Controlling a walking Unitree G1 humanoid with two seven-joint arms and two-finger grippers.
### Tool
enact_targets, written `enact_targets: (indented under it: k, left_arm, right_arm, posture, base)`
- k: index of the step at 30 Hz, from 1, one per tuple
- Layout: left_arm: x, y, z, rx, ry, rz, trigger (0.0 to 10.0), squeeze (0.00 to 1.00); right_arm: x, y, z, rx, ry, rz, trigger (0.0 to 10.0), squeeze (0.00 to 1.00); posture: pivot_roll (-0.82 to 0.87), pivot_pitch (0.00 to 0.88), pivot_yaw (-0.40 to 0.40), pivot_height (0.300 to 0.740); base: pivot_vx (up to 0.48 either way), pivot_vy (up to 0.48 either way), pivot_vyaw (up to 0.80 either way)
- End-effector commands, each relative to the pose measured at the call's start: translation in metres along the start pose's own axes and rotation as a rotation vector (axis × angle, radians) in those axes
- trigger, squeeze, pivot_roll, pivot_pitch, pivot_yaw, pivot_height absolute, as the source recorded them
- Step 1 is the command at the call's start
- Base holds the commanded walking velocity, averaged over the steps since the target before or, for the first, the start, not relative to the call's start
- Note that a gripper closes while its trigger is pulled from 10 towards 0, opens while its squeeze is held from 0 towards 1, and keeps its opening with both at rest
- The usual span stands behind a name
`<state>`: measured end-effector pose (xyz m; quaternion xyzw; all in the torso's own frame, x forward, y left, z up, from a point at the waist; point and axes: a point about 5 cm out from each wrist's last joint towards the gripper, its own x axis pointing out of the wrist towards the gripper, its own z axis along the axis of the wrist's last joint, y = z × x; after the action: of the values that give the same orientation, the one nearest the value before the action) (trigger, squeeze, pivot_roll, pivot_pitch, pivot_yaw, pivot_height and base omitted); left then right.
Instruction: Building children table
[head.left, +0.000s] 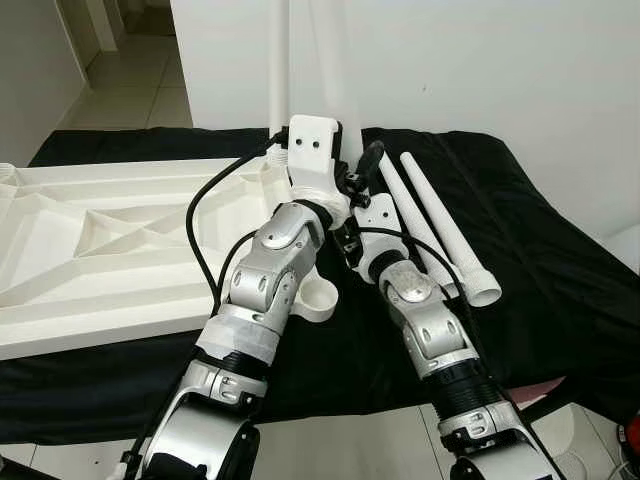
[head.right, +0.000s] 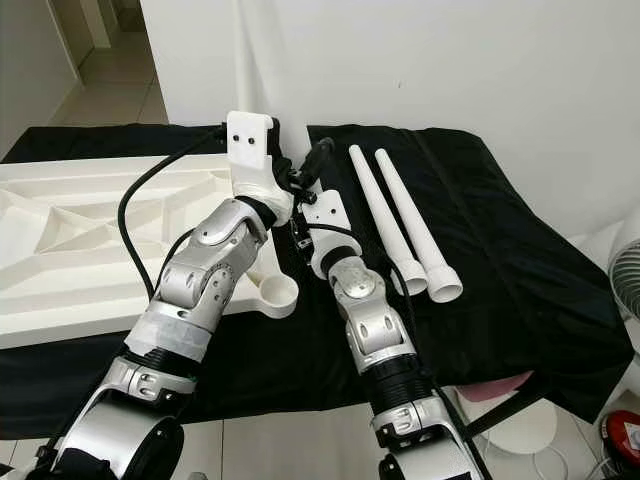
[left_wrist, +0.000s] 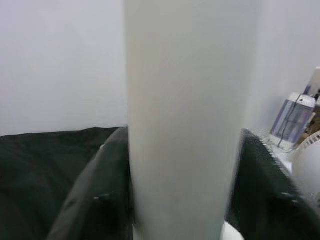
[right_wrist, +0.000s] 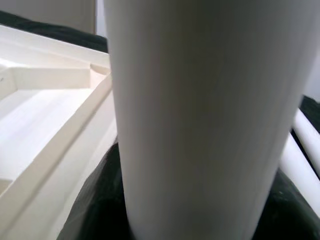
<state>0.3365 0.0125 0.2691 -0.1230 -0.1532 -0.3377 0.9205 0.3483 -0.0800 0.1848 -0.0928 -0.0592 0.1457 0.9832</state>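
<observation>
— Where we looked down over the black-covered desk (head.left: 560, 270), how much room did we have?

— Little at the back: the white wall (head.left: 480, 70) rose straight behind the desk's far edge. The near edge ran under our elbows, with tiled floor (head.left: 330, 440) below. To the right, bare black cloth lay open up to that side's edge.

— And what crowded us?

— The upturned white tabletop (head.left: 90, 250) took up the whole left side, ribs facing up, with a round corner socket (head.left: 322, 300) near our left forearm. Two loose white legs (head.right: 405, 215) lay side by side on the cloth, just right of our right arm, flared ends toward us. A black cable (head.left: 200, 225) looped over the tabletop to the left wrist.

— Where was the leg we worked on?

— An upright white leg (head.left: 280, 60) stood at the tabletop's far right corner, against the wall. The left gripper (head.left: 300, 165) and right gripper (head.left: 354, 225) sat at it one above the other, the left higher. In both wrist views the leg (left_wrist: 185, 125) sat right between the dark fingers (left_wrist: 90, 200). Whether the jaws pinched it or merely flanked it, we could not tell.
</observation>
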Motion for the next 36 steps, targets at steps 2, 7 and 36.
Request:
enact_targets:
  k: [2,7,36]
  left_arm:
    - [0.0,-0.008,-0.001,-0.01,0.005,-0.067,10.0,1.0]
    - [-0.001,-0.009,0.001,-0.018,0.003,-0.084,10.0,1.0]
    - [-0.04,0.041,-0.022,0.176,0.131,-0.02,10.0,0.0]
  right_arm:
    - [0.002,-0.006,0.004,0.022,-0.015,-0.033,10.0,0.0]
    - [0.002,-0.008,0.003,0.046,-0.009,-0.056,10.0,0.0]
    - [-0.001,-0.043,-0.011,0.225,0.028,-0.278,10.0,0.0]
  posture:
    - [0.05,0.003,-0.045,0.74]
    - [0.06,0.002,-0.045,0.74]
    - [0.06,0.021,-0.042,0.74]
  base:
    - [0.0,0.0,0.0]
    - [0.0,0.0,0.0]
    - [0.0,0.0,0.0]
